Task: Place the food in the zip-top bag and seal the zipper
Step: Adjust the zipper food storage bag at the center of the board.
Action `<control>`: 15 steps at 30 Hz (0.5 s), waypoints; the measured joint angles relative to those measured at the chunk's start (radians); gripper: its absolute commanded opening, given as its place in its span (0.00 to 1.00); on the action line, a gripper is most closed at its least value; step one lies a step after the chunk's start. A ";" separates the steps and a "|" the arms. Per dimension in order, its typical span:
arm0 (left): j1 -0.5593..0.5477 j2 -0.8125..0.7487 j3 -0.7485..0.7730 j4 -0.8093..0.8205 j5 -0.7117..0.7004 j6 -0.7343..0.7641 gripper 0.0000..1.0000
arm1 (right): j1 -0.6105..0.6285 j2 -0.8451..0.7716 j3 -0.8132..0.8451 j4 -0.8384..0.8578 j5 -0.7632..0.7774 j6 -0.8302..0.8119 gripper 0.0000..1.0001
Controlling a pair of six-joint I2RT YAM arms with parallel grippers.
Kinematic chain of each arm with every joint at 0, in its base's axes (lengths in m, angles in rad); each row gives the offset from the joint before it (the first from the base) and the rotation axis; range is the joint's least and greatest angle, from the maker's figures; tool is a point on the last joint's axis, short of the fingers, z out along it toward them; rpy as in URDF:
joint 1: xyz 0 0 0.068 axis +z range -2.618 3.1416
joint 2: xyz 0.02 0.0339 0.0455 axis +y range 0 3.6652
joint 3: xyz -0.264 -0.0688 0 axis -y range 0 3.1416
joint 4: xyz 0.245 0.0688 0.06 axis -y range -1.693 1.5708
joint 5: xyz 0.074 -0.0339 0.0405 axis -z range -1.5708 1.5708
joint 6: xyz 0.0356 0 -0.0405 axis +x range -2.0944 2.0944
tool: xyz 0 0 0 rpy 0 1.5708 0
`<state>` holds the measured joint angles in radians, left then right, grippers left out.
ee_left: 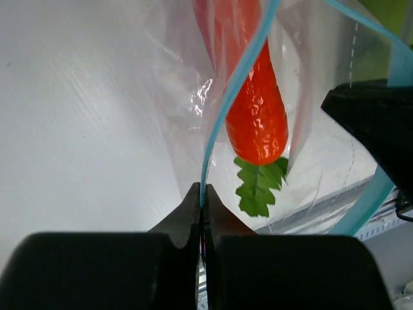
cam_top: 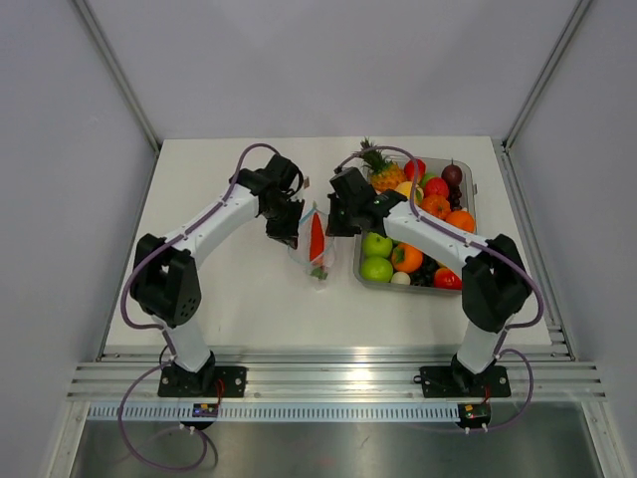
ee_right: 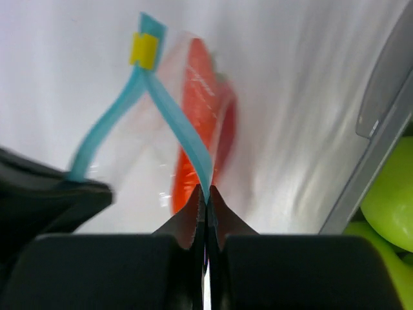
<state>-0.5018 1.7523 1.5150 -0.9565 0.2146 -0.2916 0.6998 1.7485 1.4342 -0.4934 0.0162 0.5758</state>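
Note:
The clear zip-top bag [cam_top: 315,247] hangs between both grippers over the table, left of the tray. A red-orange carrot with a green leafy tip [ee_left: 258,116] is inside it. My left gripper [ee_left: 202,190] is shut on one side of the light-blue zipper strip [ee_left: 235,84]. My right gripper [ee_right: 204,192] is shut on the other side of the strip [ee_right: 187,139]. The bag's mouth stands open between them. A yellow tab [ee_right: 144,50] marks the strip's end. The right gripper's dark body [ee_left: 381,123] shows in the left wrist view.
A grey tray [cam_top: 466,286] at the right holds green apples [cam_top: 376,255], oranges, a pineapple [cam_top: 381,169] and other toy fruit. Its rim [ee_right: 377,110] is close to the right gripper. The white table [cam_top: 229,289] is walled on three sides.

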 measured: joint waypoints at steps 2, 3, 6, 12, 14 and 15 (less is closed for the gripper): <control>-0.001 0.003 0.009 -0.039 -0.029 -0.003 0.00 | 0.000 0.027 0.000 -0.042 0.006 -0.005 0.00; -0.001 -0.014 0.026 -0.055 -0.036 -0.005 0.00 | 0.000 0.023 0.008 -0.062 0.011 -0.008 0.00; -0.001 -0.076 0.039 -0.042 -0.040 -0.014 0.00 | 0.000 -0.024 0.048 -0.062 0.026 -0.019 0.00; -0.002 -0.155 -0.111 0.071 -0.040 -0.041 0.00 | 0.001 -0.059 0.018 0.026 0.015 -0.021 0.00; -0.006 -0.082 -0.152 0.088 -0.040 -0.050 0.00 | 0.001 0.003 0.007 0.024 0.009 -0.021 0.00; -0.009 -0.037 -0.158 0.084 -0.043 -0.051 0.00 | 0.001 0.041 0.000 0.019 0.005 -0.021 0.00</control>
<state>-0.5110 1.7157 1.3575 -0.8730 0.1715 -0.3424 0.7006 1.7893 1.4345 -0.4740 0.0212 0.5552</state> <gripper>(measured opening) 0.005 0.011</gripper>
